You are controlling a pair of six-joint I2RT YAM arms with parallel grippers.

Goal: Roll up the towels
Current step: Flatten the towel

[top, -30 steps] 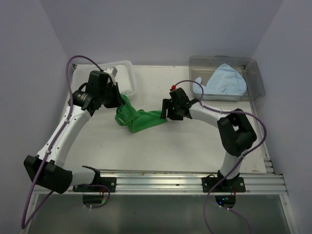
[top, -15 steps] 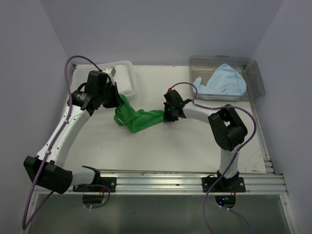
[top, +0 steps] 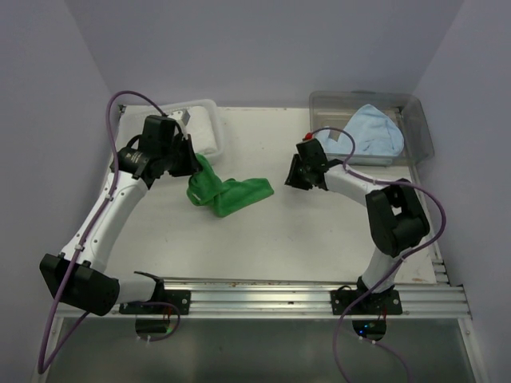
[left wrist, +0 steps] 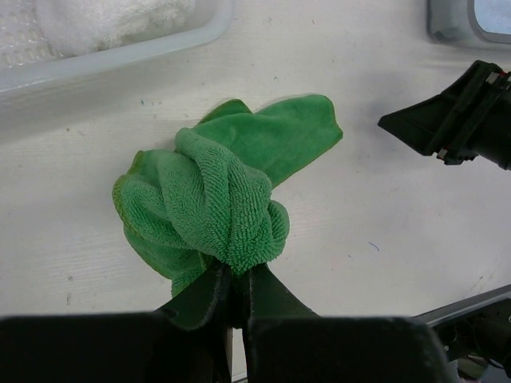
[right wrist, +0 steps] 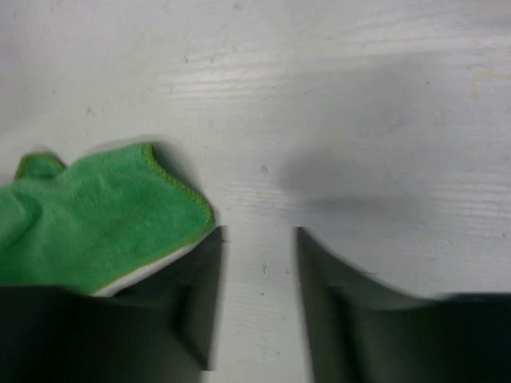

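A bright green towel (top: 227,191) lies bunched and partly twisted on the table, its free corner (right wrist: 160,199) pointing right. My left gripper (top: 192,163) is shut on the towel's left end (left wrist: 227,231), which wraps into a thick knot above the fingers. My right gripper (top: 297,177) hovers to the right of the towel, apart from it; its jaws stand open with bare table between them (right wrist: 259,239). A light blue towel (top: 369,132) lies in the clear tub (top: 419,140). A white towel (top: 204,128) sits in the white basket (top: 217,144).
The basket stands at the back left, just behind the left gripper. The clear tub stands at the back right. A metal rail (top: 303,295) runs along the table's near edge by the arm bases.
My right gripper let go of the green towel's right corner, opened and drew back to the right. The left gripper stayed put, still gripping the towel.
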